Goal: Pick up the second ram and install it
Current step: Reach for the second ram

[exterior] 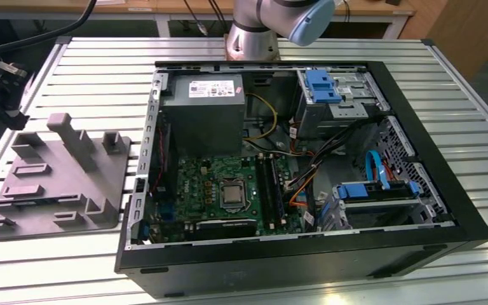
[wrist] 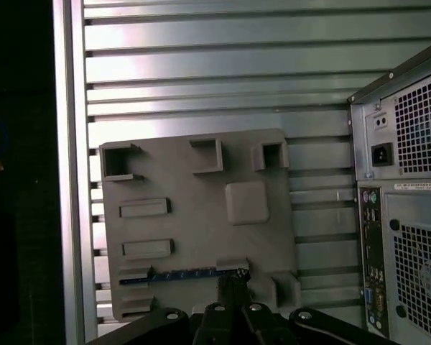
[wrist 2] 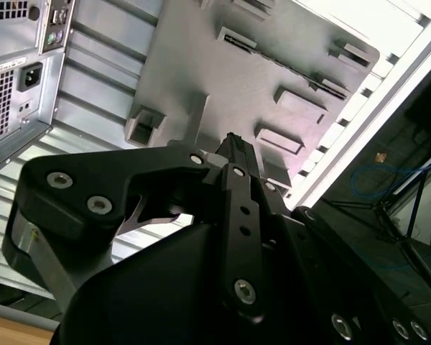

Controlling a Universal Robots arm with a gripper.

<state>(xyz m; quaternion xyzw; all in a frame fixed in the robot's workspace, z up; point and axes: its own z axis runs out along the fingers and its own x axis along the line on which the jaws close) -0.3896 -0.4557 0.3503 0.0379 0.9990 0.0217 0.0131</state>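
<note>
Pincer (wrist: 233, 279) closed above grey tray (wrist: 194, 215), second ram (wrist: 183, 274) in its slot

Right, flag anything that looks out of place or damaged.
Nothing stands out. The second ram sits straight in its slot on the grey fixture, and the open computer case lies flat on the table.

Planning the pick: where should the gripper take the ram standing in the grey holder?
Probably the ram's exposed long edge, pinched across its two flat faces from above: it stands edge-up in a slot of the grey holder.
</note>
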